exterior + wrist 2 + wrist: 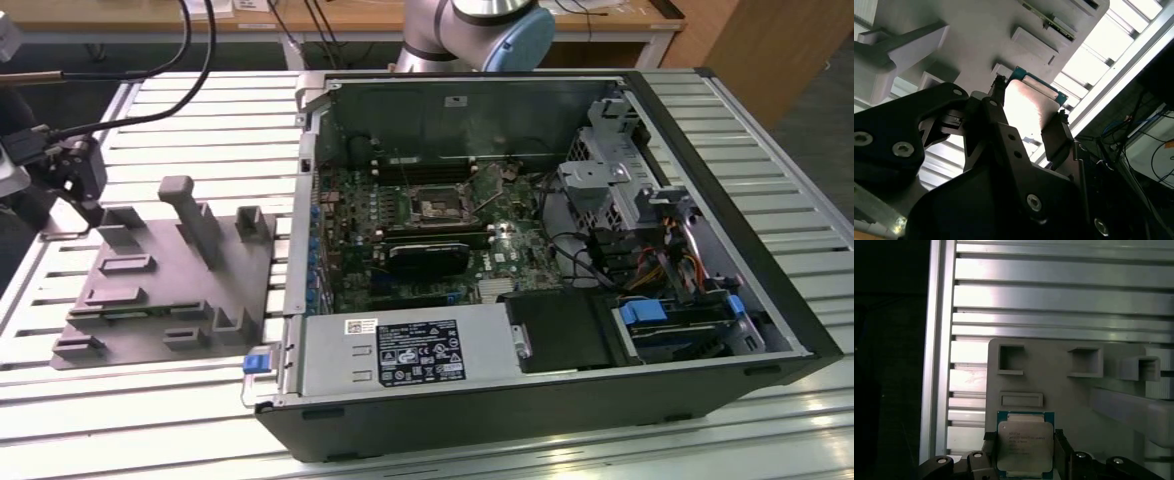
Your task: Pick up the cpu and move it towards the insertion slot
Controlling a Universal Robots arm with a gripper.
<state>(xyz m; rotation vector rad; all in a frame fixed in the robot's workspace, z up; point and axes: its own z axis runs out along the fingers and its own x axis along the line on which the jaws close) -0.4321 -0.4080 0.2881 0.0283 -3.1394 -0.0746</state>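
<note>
Exterior view's left edge shows the gripper at the grey fixture. In the first wrist view its fingers pinch the cpu above the fixture. Well apart rightward, the slot sits inside the case.

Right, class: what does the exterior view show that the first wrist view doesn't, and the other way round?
Exterior view: the open computer case with its square socket on the green board. First wrist view: the silvery chip, held in the gripper. Both: the grey holder and the slatted table under it.
</note>
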